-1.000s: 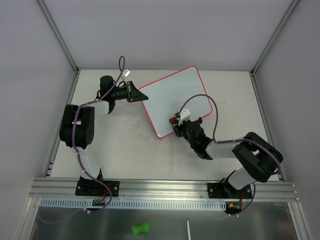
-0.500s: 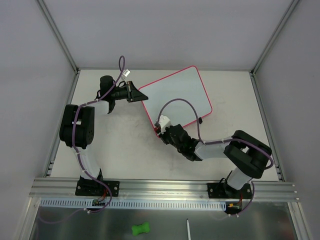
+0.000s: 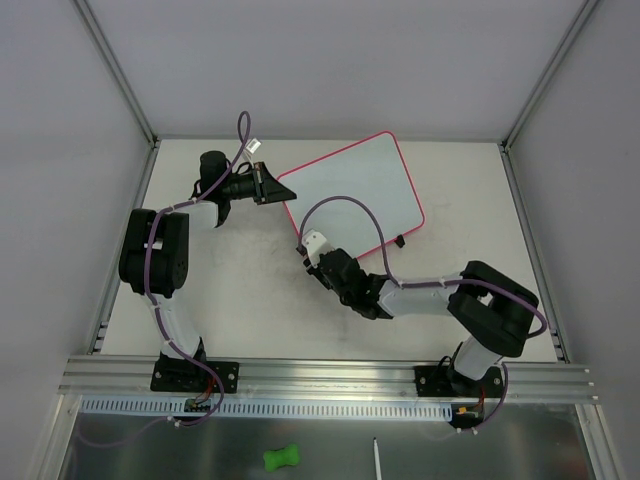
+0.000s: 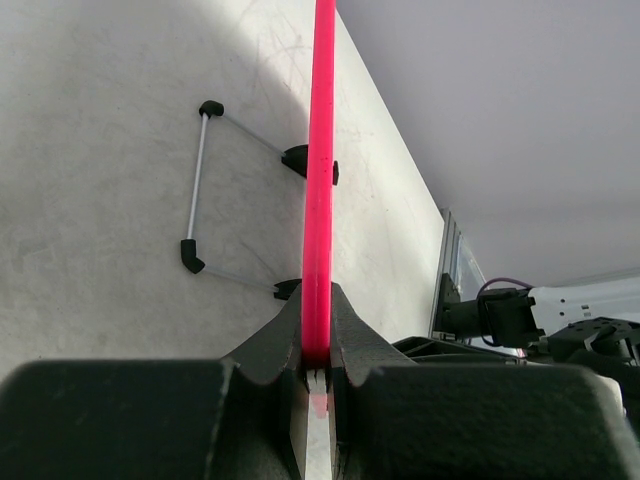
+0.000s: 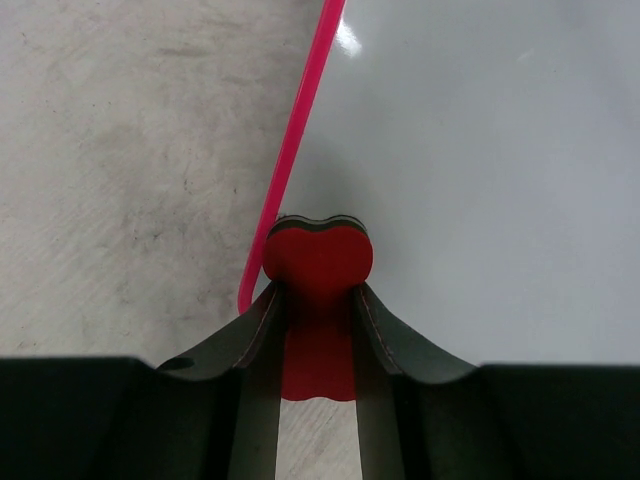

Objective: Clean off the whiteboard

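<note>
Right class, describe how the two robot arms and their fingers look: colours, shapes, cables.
Left arm and right arm alike: bulky black joints, white tubular links. A purple cable loops along each. The fingers are black, straight-sided, tapering.

The right gripper (image 3: 312, 258) slid its red eraser (image 5: 318, 262) left along the board's (image 3: 350, 190) near edge, ending at the near-left corner. Its arm swung round with it, the cable loop trailing over the board, and a black clip (image 3: 400, 240) came into view.
</note>
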Controlling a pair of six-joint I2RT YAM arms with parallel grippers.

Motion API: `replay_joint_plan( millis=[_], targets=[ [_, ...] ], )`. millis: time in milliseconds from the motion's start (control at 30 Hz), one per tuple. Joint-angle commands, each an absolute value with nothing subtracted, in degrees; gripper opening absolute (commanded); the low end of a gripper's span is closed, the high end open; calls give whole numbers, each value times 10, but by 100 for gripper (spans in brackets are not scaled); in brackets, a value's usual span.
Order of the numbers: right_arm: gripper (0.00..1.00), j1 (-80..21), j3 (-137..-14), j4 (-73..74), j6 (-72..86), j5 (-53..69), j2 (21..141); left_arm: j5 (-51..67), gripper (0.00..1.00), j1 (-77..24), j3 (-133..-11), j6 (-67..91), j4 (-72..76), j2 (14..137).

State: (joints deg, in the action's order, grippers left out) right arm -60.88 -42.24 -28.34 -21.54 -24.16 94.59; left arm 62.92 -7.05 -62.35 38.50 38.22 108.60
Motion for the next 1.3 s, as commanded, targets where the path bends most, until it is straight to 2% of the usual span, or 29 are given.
replay_joint_plan(
  millis=[0,133,300,700,1000,1267],
  targets=[
    [0,-613,-444,-188,-196,-277,957,650,0,-79,-627,367,351,1068],
    [0,-626,-462,-143,-183,-299,960,650,0,-79,-628,365,345,1068],
    [0,-633,-518,-17,-138,-298,983,648,0,-79,-629,364,341,1070],
    [0,-641,-501,32,-118,-348,942,648,0,-79,-631,362,338,1068],
    [0,-641,-415,-13,-98,-345,747,646,0,-79,-630,359,334,1067],
    [0,-592,-414,136,-2,-330,694,642,0,-79,-629,359,330,1065]
  ],
)
